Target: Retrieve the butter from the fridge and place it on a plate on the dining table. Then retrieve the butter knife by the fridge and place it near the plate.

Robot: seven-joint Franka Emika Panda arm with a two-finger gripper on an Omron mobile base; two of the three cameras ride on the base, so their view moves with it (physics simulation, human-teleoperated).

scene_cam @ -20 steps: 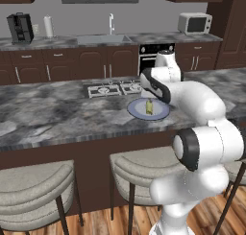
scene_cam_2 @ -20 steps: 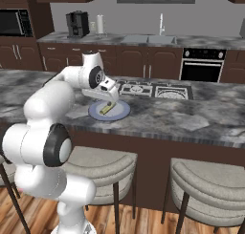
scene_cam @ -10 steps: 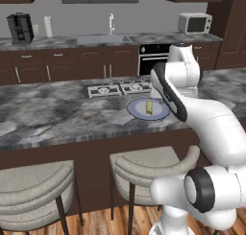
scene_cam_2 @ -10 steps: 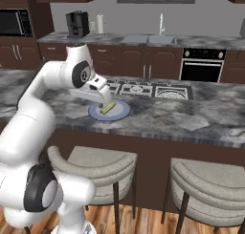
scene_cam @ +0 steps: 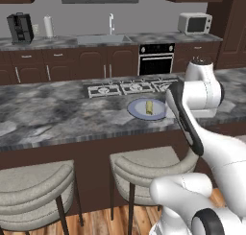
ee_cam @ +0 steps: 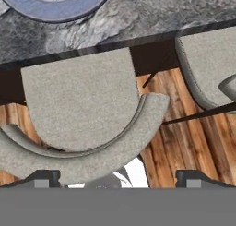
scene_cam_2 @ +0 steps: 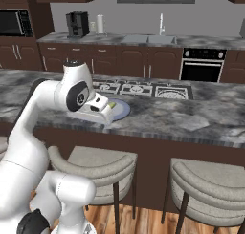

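Note:
The pale-yellow butter (scene_cam: 149, 107) lies on the round blue-grey plate (scene_cam: 138, 109) on the dining table (scene_cam: 57, 114), just in front of the cooktop. From the right base camera, the butter (scene_cam_2: 112, 104) peeks out beside my hand on the plate (scene_cam_2: 120, 109). My gripper (ee_cam: 117, 178) hangs over the table's near edge, on the near side of the plate (ee_cam: 55, 8). It is open, with nothing between its fingertips (ee_cam: 44, 176). It looks down at a stool. The fridge and the butter knife are out of view.
Grey cushioned stools (scene_cam: 144, 169) (ee_cam: 78, 100) stand along the table's near side over a wooden floor. A cooktop (scene_cam: 129, 88) is set into the table behind the plate. The back counter carries a sink (scene_cam: 103, 39), a microwave (scene_cam: 194, 23) and a coffee machine (scene_cam: 19, 28).
My hand has drawn back from above the plate toward the table's near edge and the arm's elbow has swung. The butter stays on the plate; the gripper remains open.

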